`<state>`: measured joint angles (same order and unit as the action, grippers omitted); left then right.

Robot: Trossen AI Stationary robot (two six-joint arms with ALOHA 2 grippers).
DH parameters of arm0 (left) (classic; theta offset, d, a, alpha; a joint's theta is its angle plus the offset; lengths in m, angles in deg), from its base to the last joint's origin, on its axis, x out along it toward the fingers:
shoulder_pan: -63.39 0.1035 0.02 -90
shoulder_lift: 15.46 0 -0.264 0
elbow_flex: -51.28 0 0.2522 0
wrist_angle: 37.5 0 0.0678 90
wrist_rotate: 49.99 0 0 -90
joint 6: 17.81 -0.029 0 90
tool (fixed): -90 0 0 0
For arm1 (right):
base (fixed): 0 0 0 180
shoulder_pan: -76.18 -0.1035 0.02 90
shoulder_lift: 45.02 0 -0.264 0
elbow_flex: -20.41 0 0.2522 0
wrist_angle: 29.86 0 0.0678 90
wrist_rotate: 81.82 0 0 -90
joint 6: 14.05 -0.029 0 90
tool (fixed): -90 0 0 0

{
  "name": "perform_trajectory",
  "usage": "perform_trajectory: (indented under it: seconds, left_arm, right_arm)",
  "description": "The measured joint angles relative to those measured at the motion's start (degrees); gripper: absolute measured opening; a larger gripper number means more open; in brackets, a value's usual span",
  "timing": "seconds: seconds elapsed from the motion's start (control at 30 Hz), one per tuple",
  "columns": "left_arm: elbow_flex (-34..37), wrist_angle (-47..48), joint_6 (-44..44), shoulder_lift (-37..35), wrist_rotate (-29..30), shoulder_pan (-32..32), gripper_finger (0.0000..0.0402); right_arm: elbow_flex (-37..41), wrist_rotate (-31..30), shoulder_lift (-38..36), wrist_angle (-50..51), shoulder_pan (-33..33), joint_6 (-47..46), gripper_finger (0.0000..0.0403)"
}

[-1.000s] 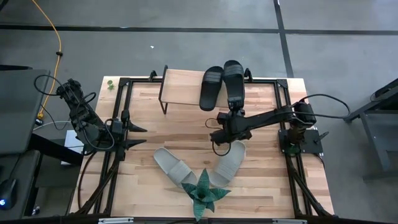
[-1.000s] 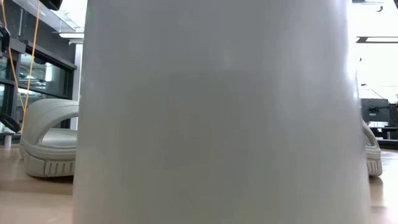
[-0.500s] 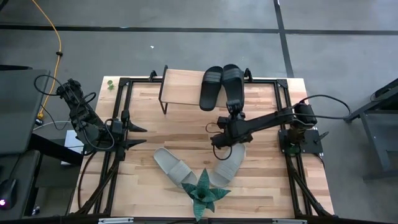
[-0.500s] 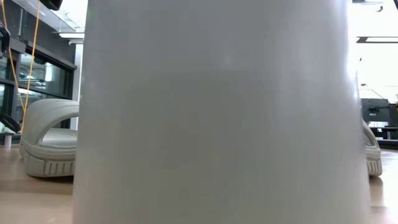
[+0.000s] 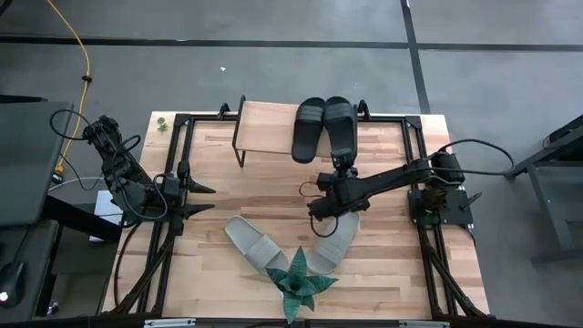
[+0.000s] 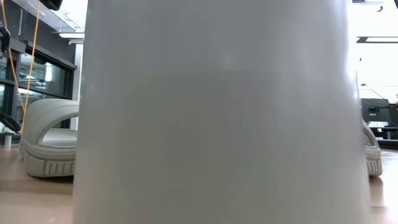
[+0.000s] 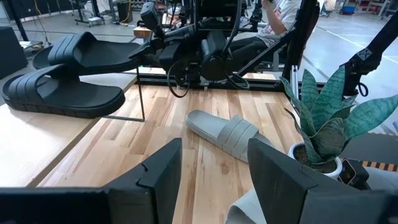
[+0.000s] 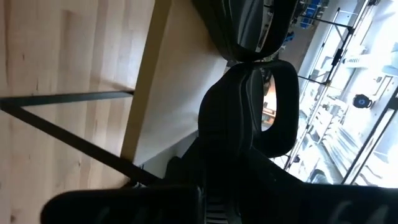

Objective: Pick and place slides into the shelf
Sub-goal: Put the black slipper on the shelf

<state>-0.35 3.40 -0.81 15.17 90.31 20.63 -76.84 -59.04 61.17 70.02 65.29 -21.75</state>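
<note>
Left arm parked at the left edge of the table; left gripper (image 5: 202,199) over bare wood, fingers (image 7: 163,168) apart, nothing between them

Shelf (image 5: 264,128) at the far side of the table, plank top on thin dark legs. Two black slides sit on its right end: left black slide (image 5: 309,128) angled, heel hanging past the near edge of the plank; right black slide (image 5: 342,125) just beside it, lying straighter. In the left wrist view both black slides lie side by side on the plank

Near side of the table: left beige slide (image 5: 254,244) flat on the wood, right beige slide (image 5: 333,240) near it; their near ends converge on the green plant (image 5: 297,284), which stands in a pale pot (image 6: 217,112) that fills the low view

Right arm reaches in from the right side toward the table centre. Right gripper (image 5: 347,165) sits just at the heel of the right black slide, fingers together. Right wrist view shows a black slide's heel close ahead; cannot tell whether the fingers pinch it or merely touch it
</note>
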Motion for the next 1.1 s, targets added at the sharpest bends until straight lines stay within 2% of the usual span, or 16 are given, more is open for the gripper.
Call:
perform_trajectory:
  seconds: [0.43,0.67,1.1]
  left_arm:
    - [0.00,-0.01,0.00,0.01,-0.02,0.00,0.0170]
    - [0.00,-0.01,0.00,0.01,-0.02,-0.01,0.0170]
    - [0.00,-0.09,0.00,-0.01,0.28,0.01,0.0170]
  right_arm:
    - [0.00,1.73,0.00,-3.67,-0.02,0.27,0.0032]
    - [0.00,5.36,0.00,-3.72,-0.04,1.54,0.0036]
    - [-0.02,5.91,0.00,-8.64,0.02,0.15,0.0037]
